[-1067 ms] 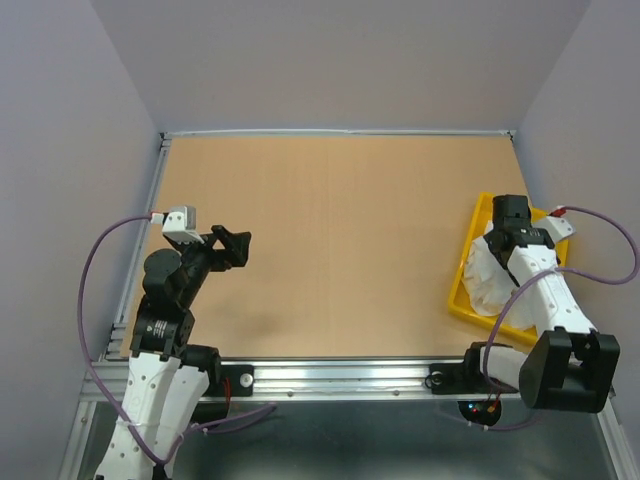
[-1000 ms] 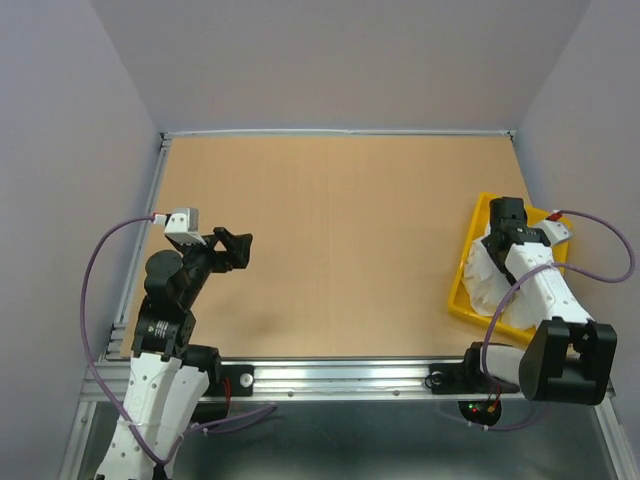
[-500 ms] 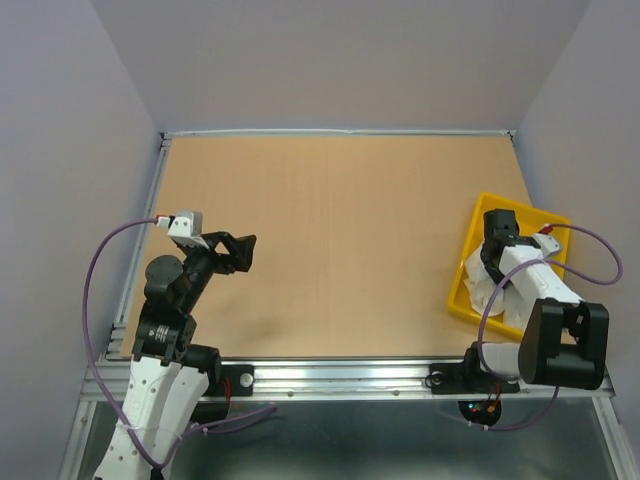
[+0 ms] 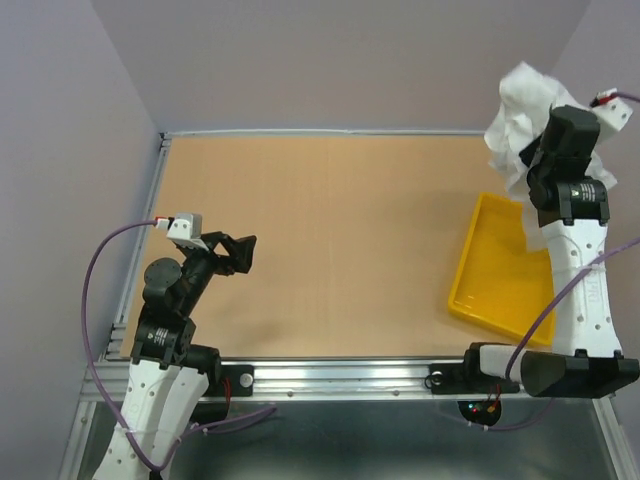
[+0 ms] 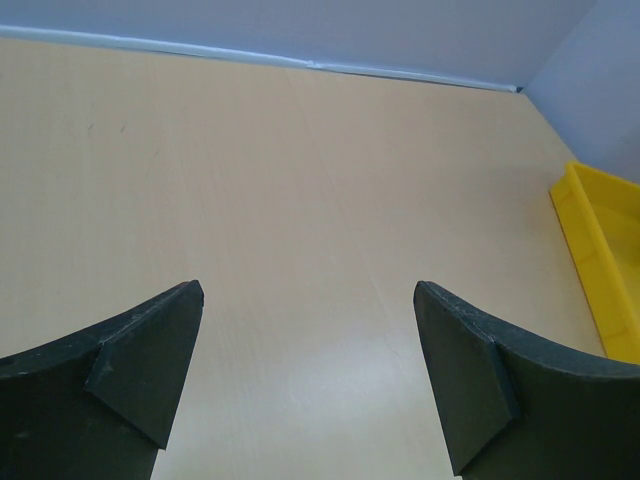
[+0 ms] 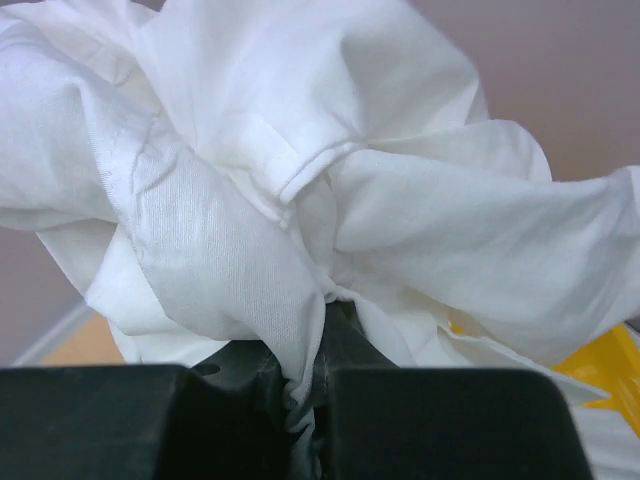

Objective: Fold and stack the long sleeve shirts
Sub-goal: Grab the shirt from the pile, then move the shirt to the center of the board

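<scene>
Right hand [image 6: 322, 348], clenched on the white shirt [image 4: 518, 108], has lifted it bunched out of the yellow tray [image 4: 500, 270], high over the desk [image 4: 330, 230], ready for spreading; left hand [image 4: 243, 252] hangs released.

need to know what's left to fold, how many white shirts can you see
1. A crumpled white shirt hangs from the shut right gripper, high above the far end of the yellow tray. The tray looks empty; the bundle could hide a second shirt.
</scene>
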Action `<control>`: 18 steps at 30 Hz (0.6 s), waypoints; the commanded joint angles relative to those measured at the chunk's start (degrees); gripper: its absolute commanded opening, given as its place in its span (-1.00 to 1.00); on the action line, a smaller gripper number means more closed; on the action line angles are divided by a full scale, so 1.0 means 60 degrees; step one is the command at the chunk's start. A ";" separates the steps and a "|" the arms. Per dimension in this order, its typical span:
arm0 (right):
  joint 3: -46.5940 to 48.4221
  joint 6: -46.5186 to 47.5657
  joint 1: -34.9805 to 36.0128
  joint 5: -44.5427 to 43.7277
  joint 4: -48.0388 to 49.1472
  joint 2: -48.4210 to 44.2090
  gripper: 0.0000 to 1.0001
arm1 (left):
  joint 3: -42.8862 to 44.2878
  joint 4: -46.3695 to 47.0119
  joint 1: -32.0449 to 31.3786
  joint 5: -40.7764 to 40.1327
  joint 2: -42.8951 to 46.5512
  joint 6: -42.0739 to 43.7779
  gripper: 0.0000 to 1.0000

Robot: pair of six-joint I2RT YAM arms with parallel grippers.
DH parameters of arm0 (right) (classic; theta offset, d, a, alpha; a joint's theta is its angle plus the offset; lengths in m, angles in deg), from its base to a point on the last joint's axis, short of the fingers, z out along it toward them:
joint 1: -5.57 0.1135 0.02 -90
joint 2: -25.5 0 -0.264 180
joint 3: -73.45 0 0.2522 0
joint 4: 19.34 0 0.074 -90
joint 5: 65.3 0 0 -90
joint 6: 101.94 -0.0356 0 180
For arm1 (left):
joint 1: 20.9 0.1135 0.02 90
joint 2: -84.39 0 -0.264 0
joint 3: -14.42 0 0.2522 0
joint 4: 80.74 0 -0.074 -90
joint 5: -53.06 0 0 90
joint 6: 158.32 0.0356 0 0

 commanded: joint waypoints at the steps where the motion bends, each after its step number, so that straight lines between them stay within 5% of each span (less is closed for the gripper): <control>1: 0.2308 0.1644 0.0703 0.2578 0.1162 0.0034 -0.99 | -0.0022 0.0598 -0.0044 -0.0031 0.0091 0.0158 0.97; 7: 0.3849 0.1808 0.2809 0.5656 0.2028 0.0854 -0.99 | -0.0022 0.0598 -0.0044 -0.0031 0.0047 0.0187 0.97; 12: 0.2213 0.1720 0.4701 0.5663 0.2699 0.1104 -0.92 | -0.0008 0.0583 -0.0044 -0.0119 0.0106 0.0201 0.97; 16: -0.0700 0.0684 0.5202 0.5776 0.3404 0.0753 -0.02 | -0.0008 0.0525 -0.0044 -0.0163 0.0208 0.0202 0.97; 18: -0.2312 0.0388 0.5202 0.5238 0.3464 0.0271 0.14 | -0.0008 0.0510 -0.0044 -0.0192 0.0238 0.0202 0.98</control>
